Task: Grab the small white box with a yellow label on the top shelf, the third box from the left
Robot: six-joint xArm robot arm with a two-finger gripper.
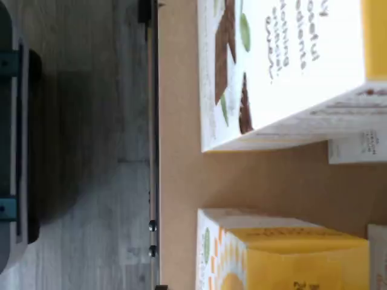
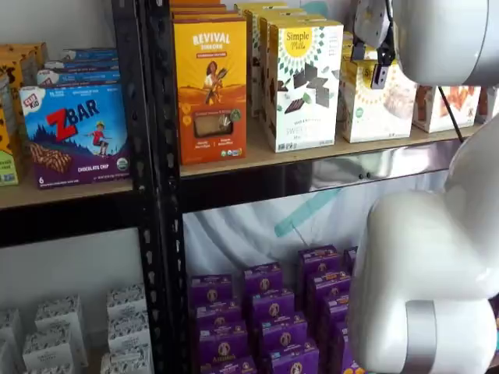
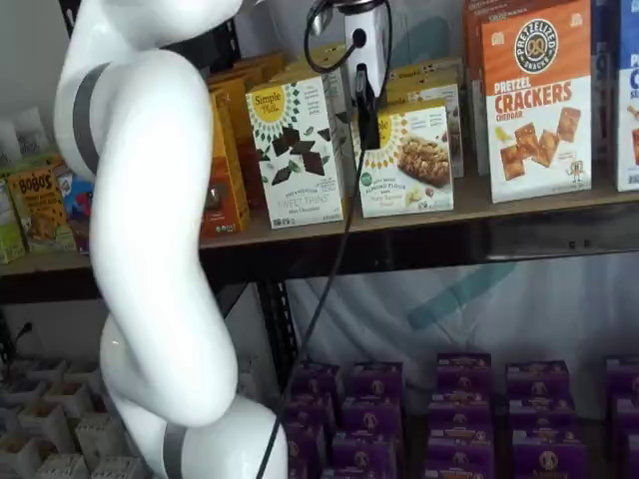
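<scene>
The small white box stands on the top shelf, just right of a taller white box printed with chocolate squares and left of an orange crackers box. The gripper hangs in front of the small box's left edge, its jaws spread wide and empty. The carton is probably light, with thin card walls that dent easily. Judged best hold: across its two narrow side faces, with moderate squeeze.
</scene>
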